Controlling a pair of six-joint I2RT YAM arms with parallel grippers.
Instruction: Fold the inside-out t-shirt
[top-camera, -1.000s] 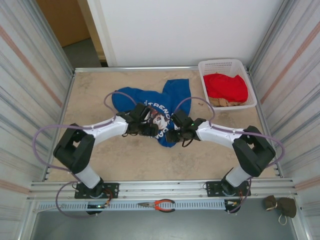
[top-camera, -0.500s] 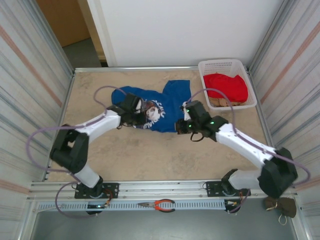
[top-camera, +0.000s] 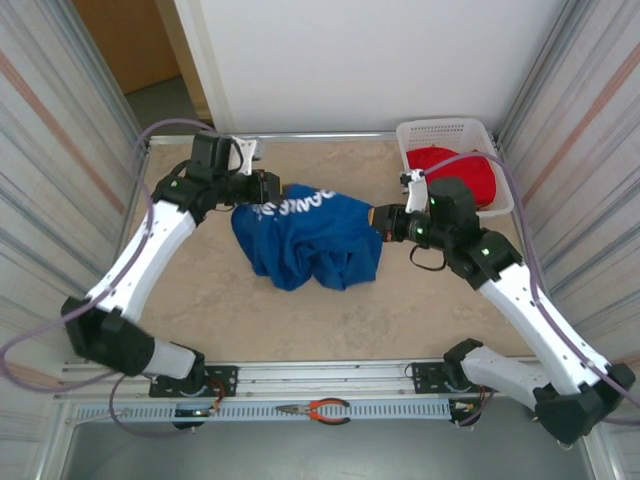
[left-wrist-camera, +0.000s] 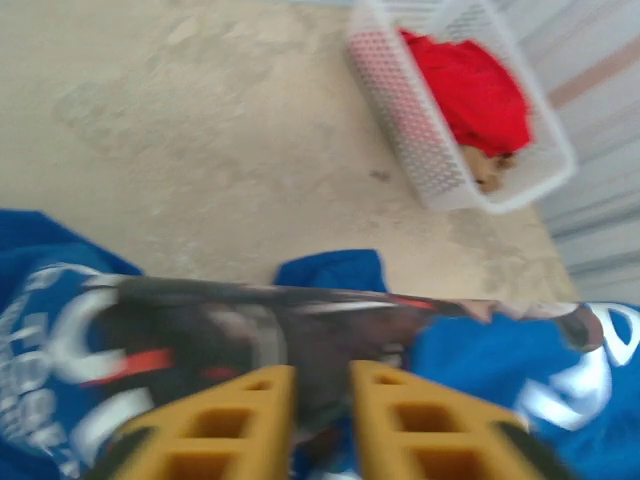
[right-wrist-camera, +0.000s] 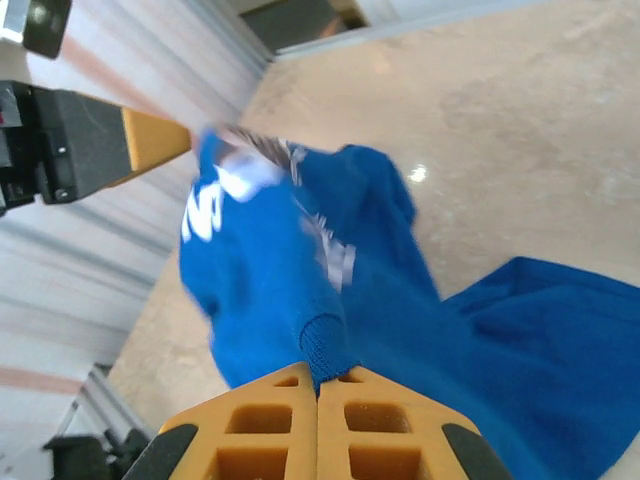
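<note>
Fabric of the inside-out t-shirt (top-camera: 305, 235) reads soft, light and limp: it will sag, bunch and slide, no stiffness, nothing fragile. It sits mid-table, top edge with the white lettering pulled taut left to right, and the rest slumps in a crumpled bunch that seems to rest on the table (top-camera: 200, 290). Best hold is a pinch on the hem or a seam corner, where the doubled cloth slips less. The right gripper (top-camera: 378, 218) has its fingers pressed together on a blue hem fold at the shirt's right end. The left gripper (top-camera: 260, 188), at the far-left end, shows fingers nearly together with printed cloth in the narrow gap, likely a pinch. Far right, well apart, is a white basket (top-camera: 505, 191) with a red garment (top-camera: 455, 172) and a tan cloth (top-camera: 440, 203).
</note>
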